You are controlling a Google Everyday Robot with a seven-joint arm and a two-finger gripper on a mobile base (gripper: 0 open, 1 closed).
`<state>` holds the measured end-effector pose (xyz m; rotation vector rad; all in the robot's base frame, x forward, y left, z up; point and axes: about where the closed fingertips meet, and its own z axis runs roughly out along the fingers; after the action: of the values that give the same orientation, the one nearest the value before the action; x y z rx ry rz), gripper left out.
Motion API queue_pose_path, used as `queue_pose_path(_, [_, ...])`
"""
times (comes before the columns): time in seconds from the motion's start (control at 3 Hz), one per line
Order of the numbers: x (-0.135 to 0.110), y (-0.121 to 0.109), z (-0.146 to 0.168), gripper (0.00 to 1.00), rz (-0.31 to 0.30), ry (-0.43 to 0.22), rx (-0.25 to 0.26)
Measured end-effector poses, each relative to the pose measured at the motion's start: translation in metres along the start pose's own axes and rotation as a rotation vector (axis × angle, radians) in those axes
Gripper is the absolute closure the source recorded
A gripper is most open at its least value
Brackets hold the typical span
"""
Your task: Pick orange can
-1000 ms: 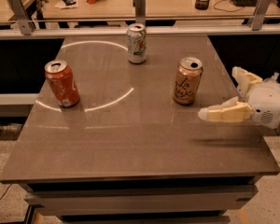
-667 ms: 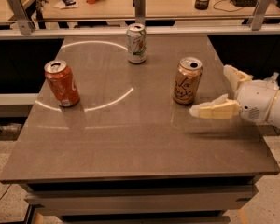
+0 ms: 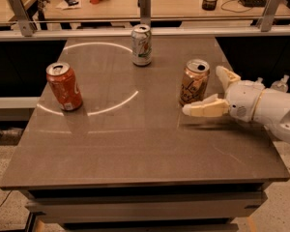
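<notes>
- the gripper (image 3: pixel 201 92) hangs low over the right side of the table (image 3: pixel 135 149), reaching in from the right on a white arm (image 3: pixel 266 105).
- its two cream fingers (image 3: pixel 208 109) are spread wide apart and hold nothing.
- the orange can (image 3: pixel 194 81) stands upright just at the finger ends, partly inside the gap between them. the nearer finger lies along the front of the can's foot and the farther finger is just to the right of its top. whether either finger touches it cannot be told.
- the can's silver top is open and faces up.
- a white-and-green can (image 3: pixel 141 45) stands upright beyond the gripper and to its left, near the table's far edge, well apart from it.
- a red can (image 3: pixel 64 86) stands upright far to the left of the gripper, near the table's left edge.
- a pale ring of light (image 3: pixel 117 104) lies on the tabletop to the left of the gripper, between the red can and the other two.
- past the table's far edge, beyond the gripper, runs a rail (image 3: pixel 183 31) with a wooden desk (image 3: pixel 174 6) behind it. a small black cup (image 3: pixel 209 2) sits on that desk.
</notes>
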<state>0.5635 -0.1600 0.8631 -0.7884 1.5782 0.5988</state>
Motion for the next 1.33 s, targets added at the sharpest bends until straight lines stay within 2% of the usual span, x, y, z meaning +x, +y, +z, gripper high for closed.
queue_pose_path(0.33, [0.002,0.000,0.016,0.18,0.002,-0.007,-0.017])
queue_pose_path(1.0, [-0.001,-0.001,0.029,0.65,-0.013,-0.018,-0.029])
queue_pose_path(1.33, [-0.019,-0.001,0.032,0.88,-0.025,-0.026,-0.038])
